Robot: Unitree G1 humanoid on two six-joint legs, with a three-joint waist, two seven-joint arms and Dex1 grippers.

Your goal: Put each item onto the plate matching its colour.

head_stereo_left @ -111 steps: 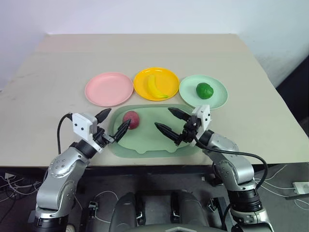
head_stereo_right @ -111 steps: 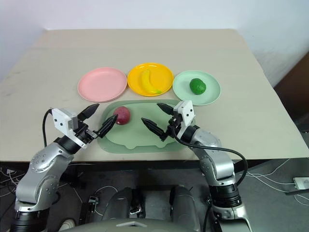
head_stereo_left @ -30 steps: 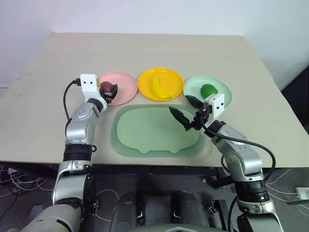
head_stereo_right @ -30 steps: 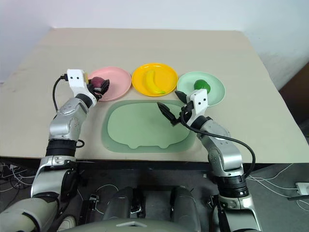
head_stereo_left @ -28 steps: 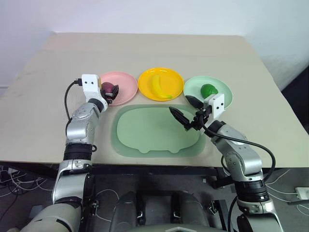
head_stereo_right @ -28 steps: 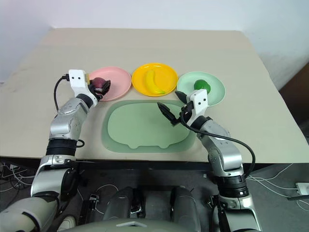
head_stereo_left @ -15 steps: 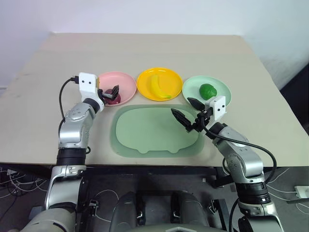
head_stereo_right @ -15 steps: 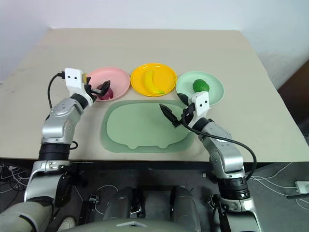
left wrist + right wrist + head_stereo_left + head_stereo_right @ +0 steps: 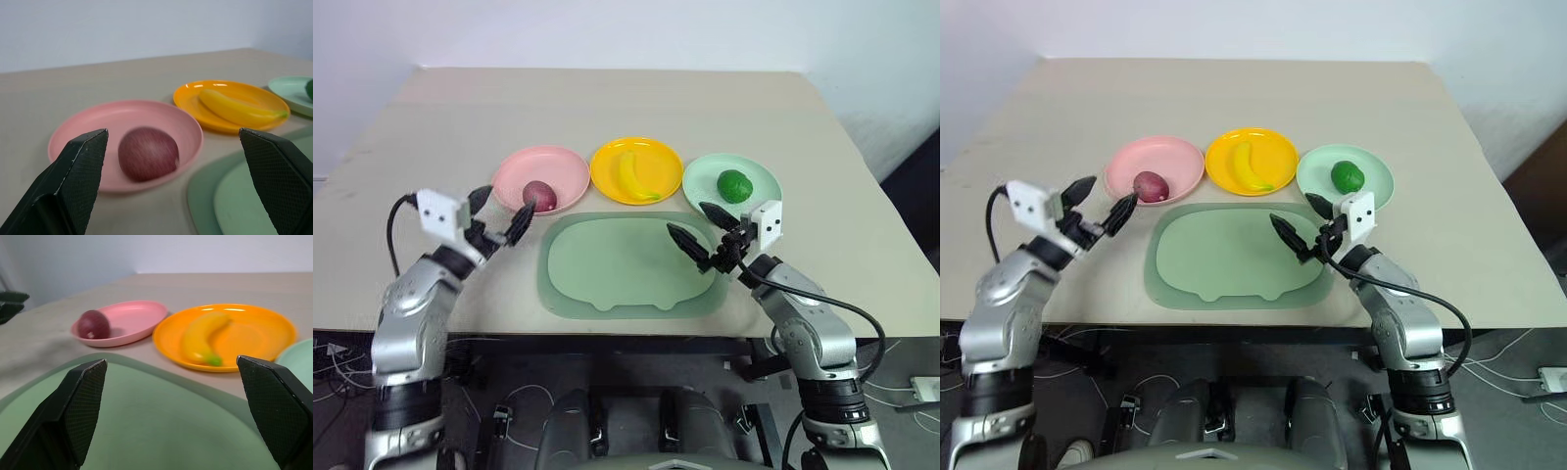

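The dark red-purple fruit [image 9: 539, 194] lies on the pink plate [image 9: 514, 171], near its front edge. On the yellow-orange plate [image 9: 661, 157] lies the yellow banana [image 9: 629, 176]. The small green fruit [image 9: 733, 185] sits on the mint green plate [image 9: 759, 201]. My left gripper [image 9: 501, 211] is open and empty, just in front and to the left of the pink plate, pointing at the fruit [image 9: 148, 152]. My right gripper [image 9: 687, 217] is open and empty over the back right corner of the mat, in front of the green plate.
A large pale green tray mat [image 9: 617, 274] lies bare in front of the three plates, near the table's front edge. The beige table [image 9: 607, 98] stretches behind the plates. A cable runs from each wrist camera.
My left gripper opened, left the red-purple fruit on the pink plate, and drew back towards the table's front left. The right arm moved a little towards the green plate.
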